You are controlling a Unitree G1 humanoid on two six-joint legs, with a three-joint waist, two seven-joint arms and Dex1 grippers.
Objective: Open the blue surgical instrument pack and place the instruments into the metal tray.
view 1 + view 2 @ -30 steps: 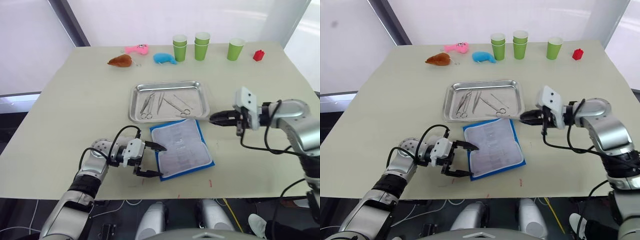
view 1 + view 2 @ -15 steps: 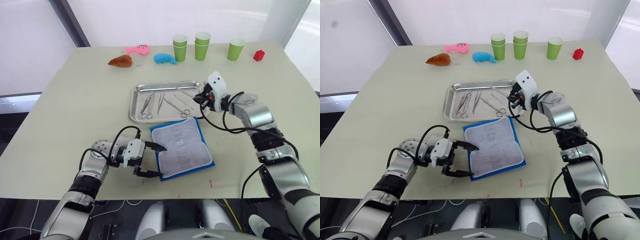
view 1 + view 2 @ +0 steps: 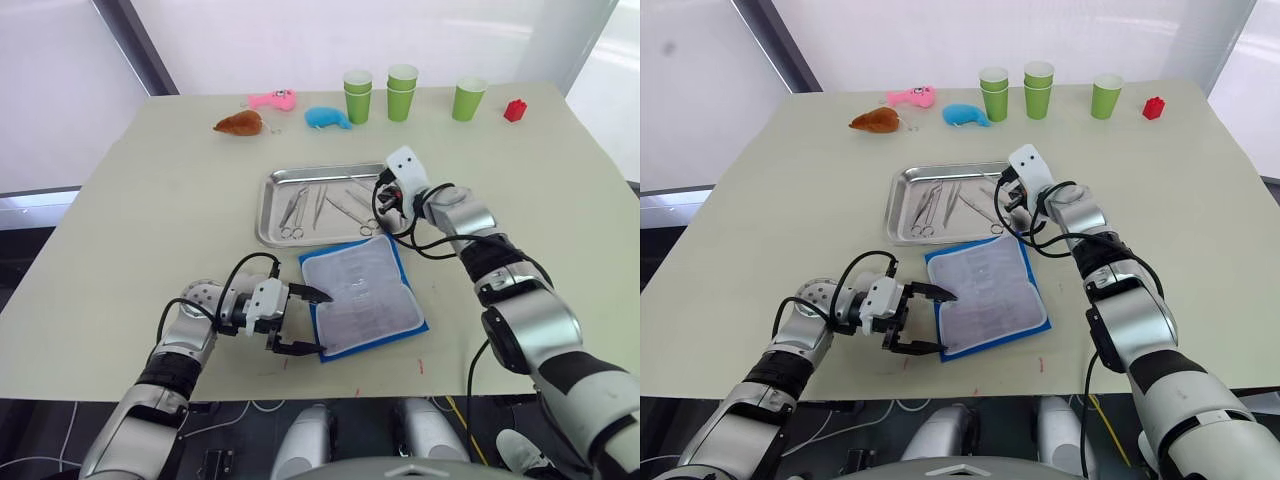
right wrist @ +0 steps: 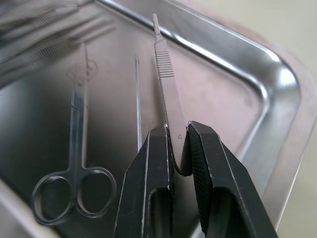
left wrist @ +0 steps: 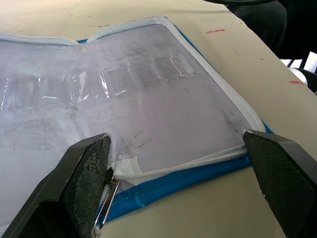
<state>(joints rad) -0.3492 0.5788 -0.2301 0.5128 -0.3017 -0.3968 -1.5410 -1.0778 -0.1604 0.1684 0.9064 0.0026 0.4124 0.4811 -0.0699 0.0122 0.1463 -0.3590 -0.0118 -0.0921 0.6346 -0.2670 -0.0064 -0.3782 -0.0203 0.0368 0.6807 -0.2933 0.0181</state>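
The blue surgical instrument pack lies open on the table, its whitish lining and clear sleeves facing up. My left gripper is open at the pack's near left corner, one finger on either side of that edge. Just beyond the pack sits the metal tray, holding several instruments, among them ring-handled scissors. My right gripper hangs over the tray's right part, shut on a flat silver handle that points down into the tray.
Along the far edge of the table stand green cups, a red block, a blue plush toy, a pink toy and a brown toy. The table's near edge runs just behind my left gripper.
My right arm has swung from the right of the pack to above the tray's right part, carrying the silver handle. The left gripper and the pack have not moved.
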